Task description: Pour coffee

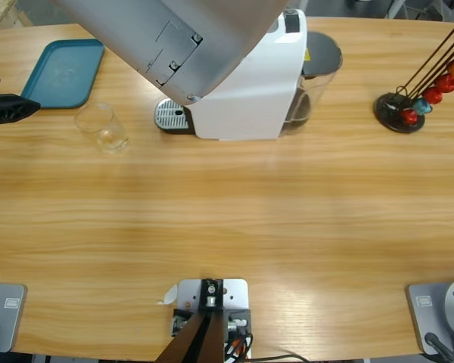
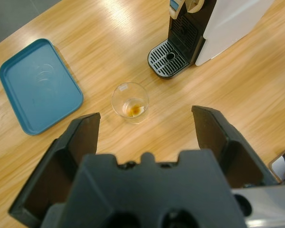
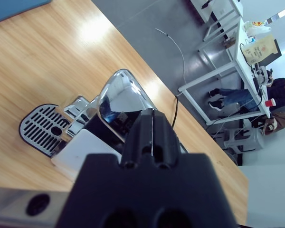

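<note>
Your left gripper is hanging above the glass with jaws spread wide and empty, while your right gripper is sitting over the coffee machine with jaws pressed together on nothing.

The glass is standing upright on the table, just in front of the machine's drip grate and between the grate and the teal tray, touching neither; the coffee is lying shallow in its bottom. You are risking a knock: coming down off-centre, one jaw could be clipping the thin rim, tipping the glass and spilling what little it holds toward the tray. The smooth clear wall may also be slipping if you are closing too lightly. The capsule stand is sitting well away beyond the machine.
</note>
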